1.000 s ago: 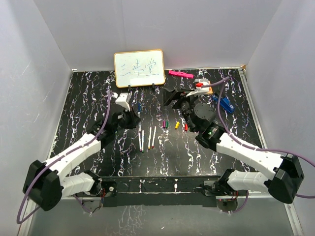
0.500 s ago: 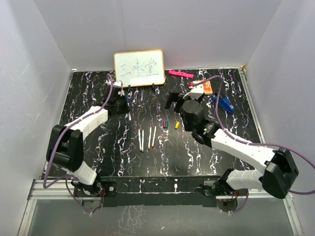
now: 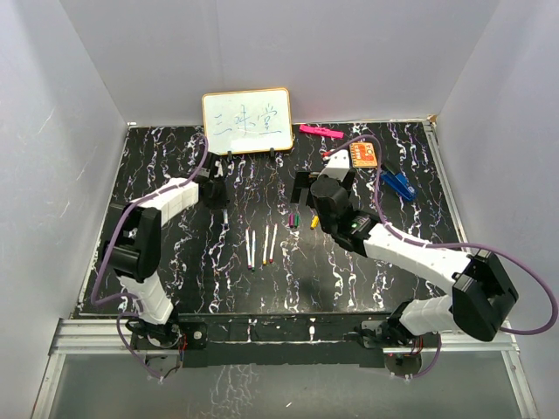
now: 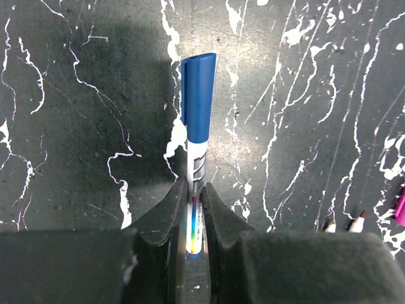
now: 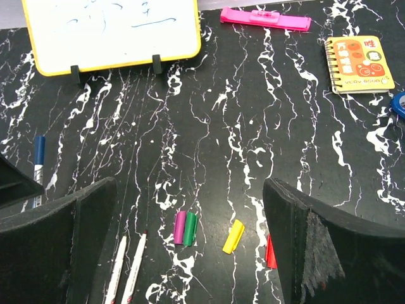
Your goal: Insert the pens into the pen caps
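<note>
At nine o'clock of the caps, the left gripper is pinched tight on the white barrel of a blue-capped pen. The right gripper hangs spread wide above the purple, green, yellow and red caps, holding nothing. Bare pens lie at seven o'clock of the caps.

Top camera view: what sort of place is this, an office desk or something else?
Most likely a robot lab test booth, not an office: plain white walls box in a black marbled table, two robot arms are bolted at its near edge, and a small whiteboard, pens and caps are laid out.
</note>
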`<act>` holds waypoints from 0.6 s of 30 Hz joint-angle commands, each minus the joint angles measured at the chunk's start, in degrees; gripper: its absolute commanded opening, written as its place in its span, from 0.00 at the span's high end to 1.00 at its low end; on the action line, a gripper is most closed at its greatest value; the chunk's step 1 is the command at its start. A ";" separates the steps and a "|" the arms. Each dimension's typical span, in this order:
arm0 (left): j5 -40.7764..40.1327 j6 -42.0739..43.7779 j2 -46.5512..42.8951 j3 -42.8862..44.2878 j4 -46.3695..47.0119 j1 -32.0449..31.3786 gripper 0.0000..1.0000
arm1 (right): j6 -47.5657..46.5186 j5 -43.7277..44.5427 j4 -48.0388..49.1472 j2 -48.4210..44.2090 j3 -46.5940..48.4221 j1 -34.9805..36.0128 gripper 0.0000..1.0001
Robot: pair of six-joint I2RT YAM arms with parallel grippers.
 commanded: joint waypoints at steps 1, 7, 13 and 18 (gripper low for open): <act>-1.27 0.47 1.73 2.40 -1.90 0.42 0.97 | 0.33 1.15 0.55 0.45 1.78 -0.43 0.02; -1.32 0.19 5.96 4.15 -1.94 0.60 0.94 | -0.09 0.68 0.55 0.73 1.69 -0.44 0.02; -2.51 -0.20 7.05 4.89 -2.54 0.65 0.79 | 0.21 0.13 0.55 1.18 1.34 -0.60 0.02; -3.59 -0.24 5.74 5.29 -2.62 0.68 0.67 | 0.47 0.37 0.62 1.95 1.42 -0.65 0.02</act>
